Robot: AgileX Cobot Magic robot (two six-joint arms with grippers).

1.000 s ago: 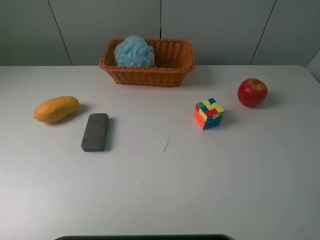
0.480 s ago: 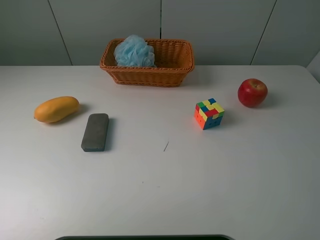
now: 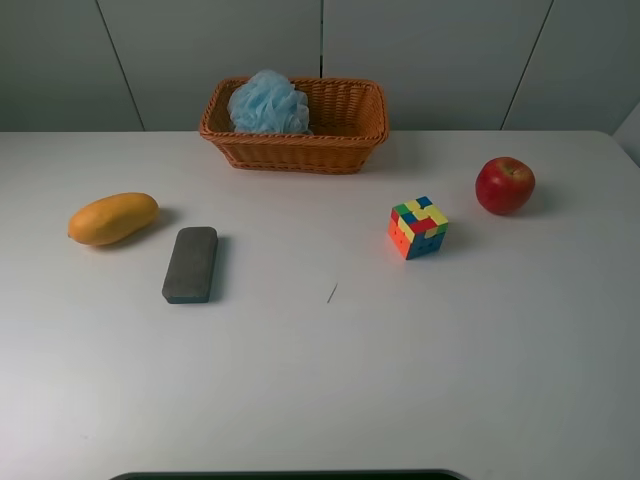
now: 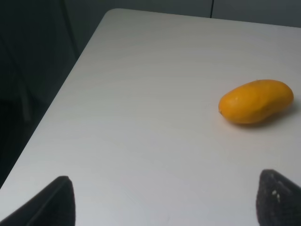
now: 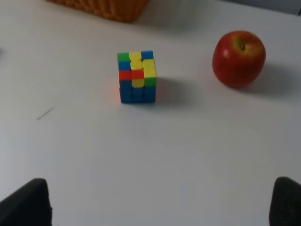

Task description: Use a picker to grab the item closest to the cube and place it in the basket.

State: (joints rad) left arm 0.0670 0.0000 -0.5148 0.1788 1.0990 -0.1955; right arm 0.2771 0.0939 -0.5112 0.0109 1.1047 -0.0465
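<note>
A multicoloured cube (image 3: 417,227) stands right of the table's middle; it also shows in the right wrist view (image 5: 136,76). A red apple (image 3: 505,185) sits just right of it and is the nearest item; it shows in the right wrist view (image 5: 239,58) too. The wicker basket (image 3: 345,140) stands at the back with a blue bath puff (image 3: 268,103) inside. My right gripper (image 5: 160,207) is open and empty, well short of the cube. My left gripper (image 4: 164,202) is open and empty near the left table edge, short of a mango (image 4: 256,101). Neither arm shows in the high view.
The mango (image 3: 113,218) lies at the left and a grey block (image 3: 190,264) lies beside it. The table's left edge (image 4: 56,99) drops into a dark area. A small dark mark (image 3: 331,292) is on the white tabletop.
</note>
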